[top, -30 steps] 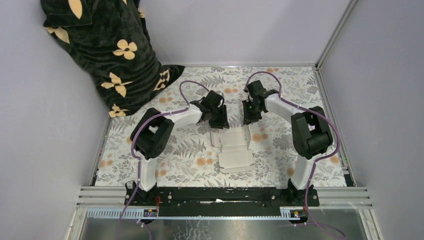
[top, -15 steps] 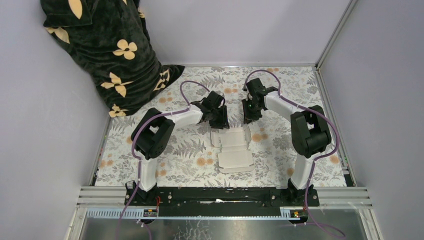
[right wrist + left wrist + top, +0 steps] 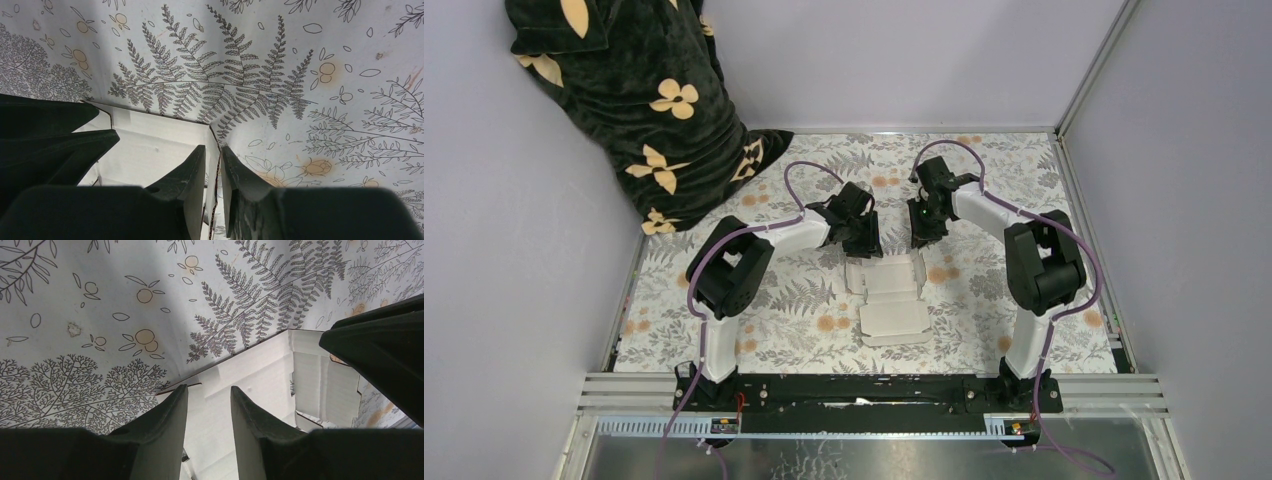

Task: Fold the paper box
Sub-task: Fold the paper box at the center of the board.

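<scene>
Paper box [image 3: 892,302] lies on the fern-patterned table [image 3: 794,300], between the two arms and mostly flat. The left gripper [image 3: 207,390] sits over its far left corner, jaws parted, with white card showing in the gap. The right gripper [image 3: 213,148] straddles the far right flap, jaws nearly together; I cannot tell whether they pinch it.

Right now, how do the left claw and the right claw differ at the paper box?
The left claw has its fingers well apart; the right claw has them nearly together. The left claw sits over the far left corner of the paper box, white card showing in its gap; the right claw straddles a raised edge at the far right corner, pinch unclear. Both point down at the box's far end.
</scene>
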Robot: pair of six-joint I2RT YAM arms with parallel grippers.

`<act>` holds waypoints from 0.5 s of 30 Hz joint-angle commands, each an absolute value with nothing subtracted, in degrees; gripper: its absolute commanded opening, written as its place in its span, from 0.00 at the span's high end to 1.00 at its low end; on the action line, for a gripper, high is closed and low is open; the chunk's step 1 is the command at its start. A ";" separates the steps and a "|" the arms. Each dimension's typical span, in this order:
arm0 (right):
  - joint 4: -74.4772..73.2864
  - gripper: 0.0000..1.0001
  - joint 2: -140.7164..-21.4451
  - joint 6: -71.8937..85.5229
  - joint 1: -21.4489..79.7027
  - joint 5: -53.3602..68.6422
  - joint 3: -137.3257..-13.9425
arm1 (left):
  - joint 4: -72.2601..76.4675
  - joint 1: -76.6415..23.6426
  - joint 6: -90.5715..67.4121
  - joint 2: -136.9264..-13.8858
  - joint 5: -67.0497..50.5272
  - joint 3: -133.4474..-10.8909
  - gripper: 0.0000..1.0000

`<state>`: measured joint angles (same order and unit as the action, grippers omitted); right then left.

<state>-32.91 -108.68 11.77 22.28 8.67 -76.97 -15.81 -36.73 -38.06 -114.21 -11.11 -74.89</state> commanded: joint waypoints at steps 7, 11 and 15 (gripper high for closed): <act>-35.65 0.75 -110.87 11.12 24.46 9.45 -80.78 | -16.83 -37.42 -38.00 -116.15 -9.08 -75.32 0.56; -36.84 0.76 -111.18 10.84 25.18 7.74 -81.53 | -16.95 -37.41 -37.97 -116.25 -8.95 -75.20 0.56; -37.98 0.79 -111.36 10.64 25.85 5.83 -82.52 | -17.00 -37.48 -37.97 -116.27 -8.68 -75.19 0.56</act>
